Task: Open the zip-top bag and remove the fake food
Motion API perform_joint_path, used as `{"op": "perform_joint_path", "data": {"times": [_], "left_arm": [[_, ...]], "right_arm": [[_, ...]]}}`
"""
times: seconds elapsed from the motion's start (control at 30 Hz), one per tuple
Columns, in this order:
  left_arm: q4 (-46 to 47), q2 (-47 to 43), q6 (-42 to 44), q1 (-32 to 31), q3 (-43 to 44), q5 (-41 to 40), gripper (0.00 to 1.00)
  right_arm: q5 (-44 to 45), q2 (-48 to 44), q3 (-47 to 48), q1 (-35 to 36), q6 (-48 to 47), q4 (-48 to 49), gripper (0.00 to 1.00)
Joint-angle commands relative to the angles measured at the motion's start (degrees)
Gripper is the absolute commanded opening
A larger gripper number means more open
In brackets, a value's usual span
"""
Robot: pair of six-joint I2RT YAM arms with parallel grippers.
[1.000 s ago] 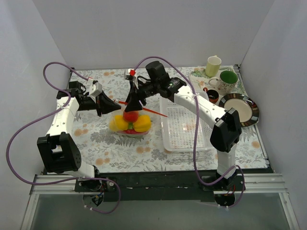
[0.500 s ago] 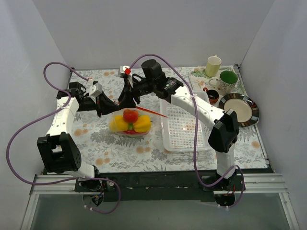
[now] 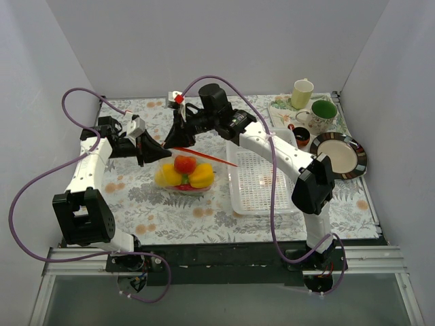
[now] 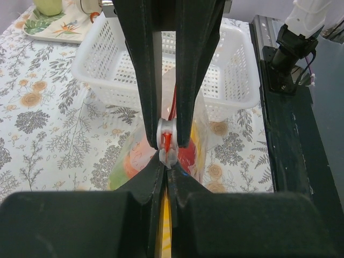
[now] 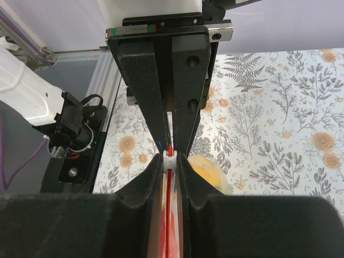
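The zip-top bag sits mid-picture in the top view, fake food inside. Its red zip strip slants down to the right, and the left gripper and right gripper both pinch its left end.

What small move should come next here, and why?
Probably ease the right gripper away from the left gripper to part the mouth: both jaws are shut on the red zip strip of the zip-top bag, close together, and the fake food sits inside.
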Motion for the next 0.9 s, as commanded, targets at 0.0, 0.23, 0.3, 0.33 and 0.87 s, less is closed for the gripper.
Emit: {"op": "perform_joint_path", "data": {"times": [0.0,0.23,0.3,0.33,0.87], "left_arm": [[-0.39,-1.41,0.86,0.27,1.01,13.86,0.0],[-0.56,-1.32,0.77,0.18,1.27,13.95,0.0],[-0.74,-1.41,0.86,0.27,1.63,14.03,0.0],[-0.83,-1.23,0.77,0.27,1.89,14.03,0.0],[3.74,-1.14,-6.18,3.08,7.78,15.18,0.0]], "right_arm": [[-1.01,0.02,2.29,0.03,0.56,1.82,0.15],[-0.66,-0.33,2.03,-0.24,0.73,1.38,0.01],[-0.49,-0.42,2.12,-0.41,0.73,0.94,0.01],[-0.22,-0.51,2.03,-0.5,0.56,0.59,0.01],[6.28,-13.95,-19.15,-5.16,-4.36,-0.73,0.01]]}}
